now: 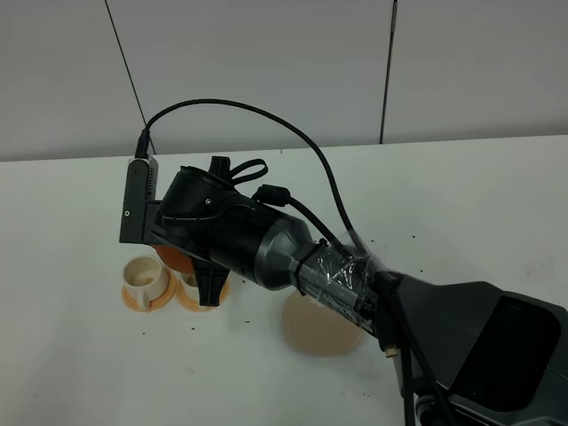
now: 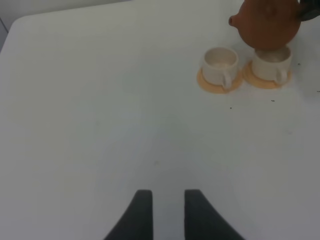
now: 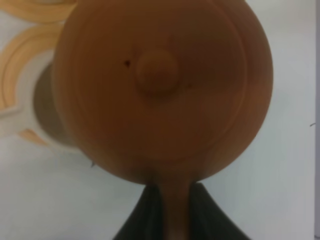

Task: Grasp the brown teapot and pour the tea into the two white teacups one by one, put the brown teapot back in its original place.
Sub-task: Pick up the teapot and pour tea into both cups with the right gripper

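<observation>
right gripper [image 3: 176, 202] pinches the teapot [image 3: 160, 85] handle over the cups [image 2: 220, 62], likely pouring; next needs a steady tilt; left gripper [image 2: 168, 196] spread.

wall [image 1: 266, 62]: pale grey panels, dark seams | table [image 1: 497, 195]: white, speckled

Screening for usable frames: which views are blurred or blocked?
Right wrist: the brown teapot fills the frame, blurred from closeness. Exterior high: sharp, but the right arm hides most of the teapot. Left wrist: mildly soft, evenly lit, both white teacups visible.
</observation>
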Action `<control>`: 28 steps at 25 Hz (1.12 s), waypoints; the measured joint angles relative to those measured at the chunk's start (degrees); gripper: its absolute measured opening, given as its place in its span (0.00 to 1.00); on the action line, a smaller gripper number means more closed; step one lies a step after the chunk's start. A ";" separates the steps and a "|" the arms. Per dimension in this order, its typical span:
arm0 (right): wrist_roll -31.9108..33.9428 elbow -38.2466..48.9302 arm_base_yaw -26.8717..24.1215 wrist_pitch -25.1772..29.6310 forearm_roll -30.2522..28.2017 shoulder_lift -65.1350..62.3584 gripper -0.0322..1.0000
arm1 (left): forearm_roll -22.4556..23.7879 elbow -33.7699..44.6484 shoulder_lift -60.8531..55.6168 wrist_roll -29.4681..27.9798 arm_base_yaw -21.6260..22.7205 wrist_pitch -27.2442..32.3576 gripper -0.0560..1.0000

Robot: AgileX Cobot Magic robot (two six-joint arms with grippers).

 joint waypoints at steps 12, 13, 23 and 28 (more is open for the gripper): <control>0.70 0.00 1.17 -0.05 -3.72 0.00 0.12 | 0.00 0.00 0.00 0.02 0.00 0.00 0.27; 0.77 0.00 1.19 -0.05 -3.72 0.00 0.12 | 0.00 0.00 0.00 0.02 0.00 0.00 0.27; 0.77 0.00 2.35 -0.05 -6.44 0.92 0.12 | 0.00 0.00 0.00 0.02 0.00 0.00 0.27; 0.77 0.00 2.98 -0.05 -8.65 1.04 0.12 | 0.00 0.00 0.00 0.02 0.00 0.00 0.27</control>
